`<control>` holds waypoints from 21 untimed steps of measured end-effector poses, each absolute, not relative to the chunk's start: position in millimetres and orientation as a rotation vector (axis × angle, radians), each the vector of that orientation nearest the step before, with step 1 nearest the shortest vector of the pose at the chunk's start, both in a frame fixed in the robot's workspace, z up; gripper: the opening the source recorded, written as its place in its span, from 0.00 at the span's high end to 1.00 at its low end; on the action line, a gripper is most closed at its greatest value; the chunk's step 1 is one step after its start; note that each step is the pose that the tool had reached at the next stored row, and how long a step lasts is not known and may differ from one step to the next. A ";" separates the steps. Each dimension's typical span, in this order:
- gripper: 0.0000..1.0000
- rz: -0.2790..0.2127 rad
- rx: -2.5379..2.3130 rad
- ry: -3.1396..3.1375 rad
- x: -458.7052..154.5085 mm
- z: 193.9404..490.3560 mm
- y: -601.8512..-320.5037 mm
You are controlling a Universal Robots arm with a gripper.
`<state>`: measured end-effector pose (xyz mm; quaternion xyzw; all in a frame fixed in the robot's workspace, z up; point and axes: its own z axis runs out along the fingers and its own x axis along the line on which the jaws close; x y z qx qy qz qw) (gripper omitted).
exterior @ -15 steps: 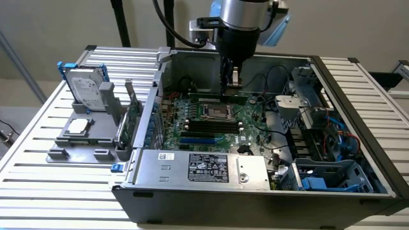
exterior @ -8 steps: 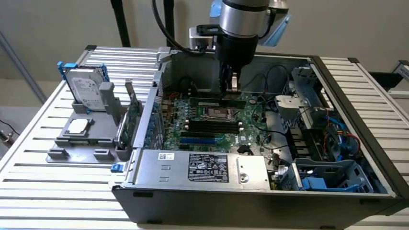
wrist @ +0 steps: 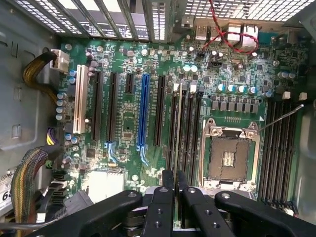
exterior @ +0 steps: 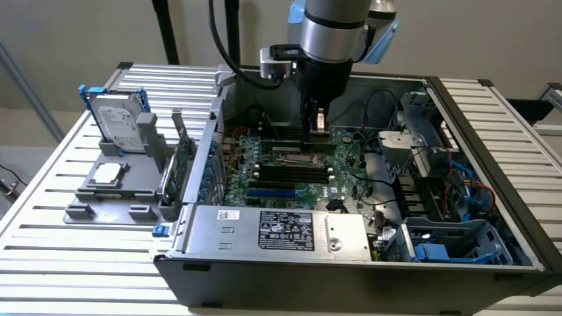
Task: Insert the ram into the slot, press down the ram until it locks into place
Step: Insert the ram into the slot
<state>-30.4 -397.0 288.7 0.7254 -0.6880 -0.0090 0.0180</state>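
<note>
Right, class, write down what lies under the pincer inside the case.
Under the pincer, the gripped ram runs edge-on along the parallel black slots, beside the silver processor socket. The ram hides the slot directly beneath it.

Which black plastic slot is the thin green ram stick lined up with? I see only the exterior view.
Observer: In the wrist view the thin green ram stick, seen edge-on, runs parallel to the four long black plastic slots beside the square silver processor socket. I cannot tell which slot it is over.
Operator: Is the gripper closed on it?
Observer: Yes, the gripper is shut on the ram stick, with one finger on each flat side.
</note>
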 end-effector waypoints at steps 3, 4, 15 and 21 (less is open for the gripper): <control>0.87 -0.028 2.256 -2.134 -30.4 283.3 -397.0; 0.87 -0.028 2.257 -2.133 -30.4 281.4 -397.0; 0.87 -0.028 2.263 -2.126 -30.4 261.4 -396.9; 0.87 -0.028 2.264 -2.125 -30.6 252.8 -396.9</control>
